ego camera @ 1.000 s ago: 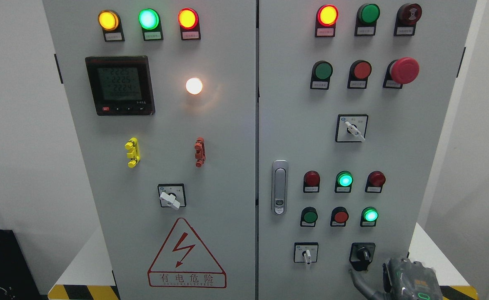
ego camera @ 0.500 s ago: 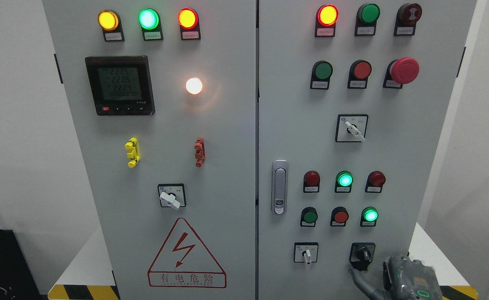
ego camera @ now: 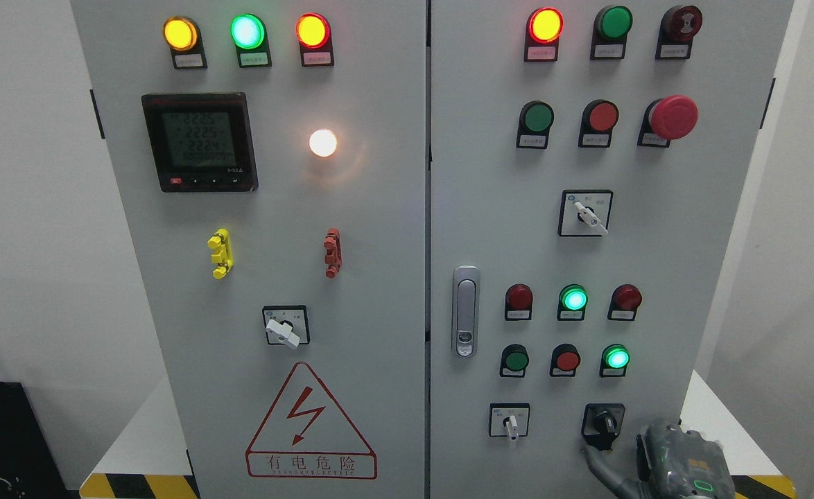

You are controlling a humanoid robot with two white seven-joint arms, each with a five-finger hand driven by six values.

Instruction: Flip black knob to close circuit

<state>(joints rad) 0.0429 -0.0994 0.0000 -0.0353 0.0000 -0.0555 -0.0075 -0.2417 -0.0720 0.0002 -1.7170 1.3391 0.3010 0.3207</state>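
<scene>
I've got the right hand point(ego camera: 656, 464) parked just below the black knob point(ego camera: 604, 422), low on the right door point(ego camera: 656, 242). One finger point(ego camera: 598, 463) pokes up under it, nothing grasped; can't tell the other fingers. Next: lift, pinch, twist.

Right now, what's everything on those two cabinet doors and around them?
Lit lamps: seven; amber, green, red, white, left door; red, two green, right door.
Meter: one, black, left door.
Clips: yellow, red, left door.
White rotary switches: three, both doors.
Mushroom button: one, red, upper right.
Door handle: one, silver.
Warning triangle: one, red.
Black knob: one, bottom right.
Right hand: grey, a finger touching just below the knob.
</scene>
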